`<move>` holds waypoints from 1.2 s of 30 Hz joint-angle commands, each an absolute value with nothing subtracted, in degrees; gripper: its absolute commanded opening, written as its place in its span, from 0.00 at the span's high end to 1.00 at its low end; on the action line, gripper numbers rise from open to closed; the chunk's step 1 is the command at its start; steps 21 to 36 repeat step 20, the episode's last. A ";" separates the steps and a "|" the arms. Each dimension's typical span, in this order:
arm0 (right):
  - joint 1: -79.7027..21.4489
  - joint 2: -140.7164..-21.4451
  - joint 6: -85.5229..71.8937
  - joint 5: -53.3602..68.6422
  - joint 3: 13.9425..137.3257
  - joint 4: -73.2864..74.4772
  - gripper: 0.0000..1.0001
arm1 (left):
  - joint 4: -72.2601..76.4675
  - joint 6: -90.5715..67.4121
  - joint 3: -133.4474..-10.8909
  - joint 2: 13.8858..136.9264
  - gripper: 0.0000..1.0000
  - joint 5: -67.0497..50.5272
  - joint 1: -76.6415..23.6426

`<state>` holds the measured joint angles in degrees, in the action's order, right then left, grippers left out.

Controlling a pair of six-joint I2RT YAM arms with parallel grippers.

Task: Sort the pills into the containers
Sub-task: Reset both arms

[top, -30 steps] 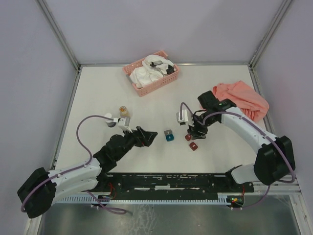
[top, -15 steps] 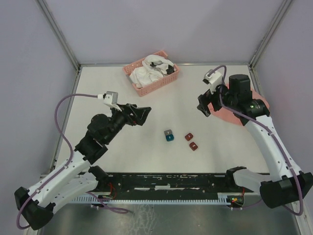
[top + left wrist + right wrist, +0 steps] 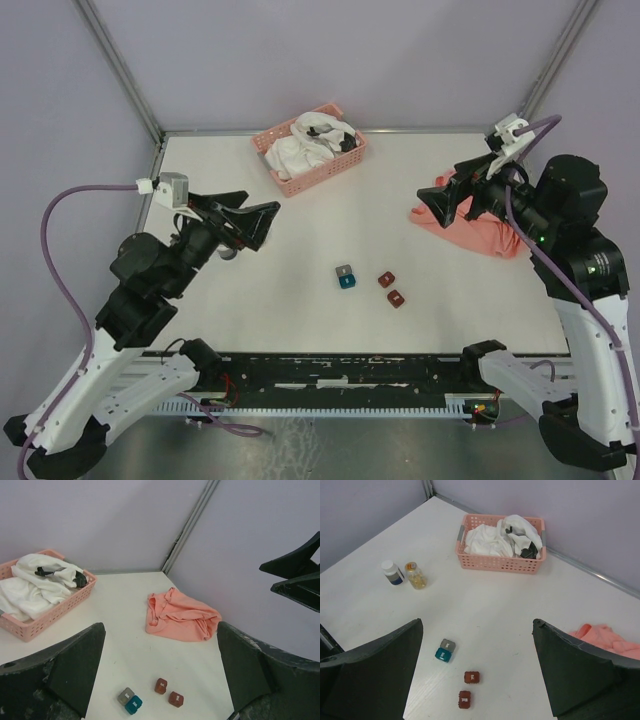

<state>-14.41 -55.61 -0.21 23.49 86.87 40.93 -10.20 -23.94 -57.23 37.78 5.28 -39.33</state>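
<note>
Four small containers lie mid-table: grey (image 3: 344,271) touching teal (image 3: 347,282), and two dark red ones (image 3: 386,280) (image 3: 397,298) a little to their right. Both wrist views show them from high up, for instance the grey one (image 3: 126,696) and a red one (image 3: 471,677). The pills fill a small clear jar (image 3: 415,576) at the left of the table; my left arm hides it in the top view. My left gripper (image 3: 260,222) hangs open and empty, high over the left side. My right gripper (image 3: 425,203) is also open and empty, raised above the cloth.
A pink basket (image 3: 277,169) of white cloths stands at the back. A salmon cloth (image 3: 480,228) lies at the right, under my right arm. A white-capped bottle with a blue label (image 3: 393,573) stands beside the pill jar. Grey walls close in the table.
Both arms have lifted up and drawn back from the containers toward their own sides. The right gripper, then low beside the red containers with its jaws narrower, now stands wide open.
</note>
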 commanded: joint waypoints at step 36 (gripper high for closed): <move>-14.42 -54.43 -5.21 16.98 86.43 40.98 0.01 | -14.14 -18.32 -58.66 35.73 0.01 4.20 -39.11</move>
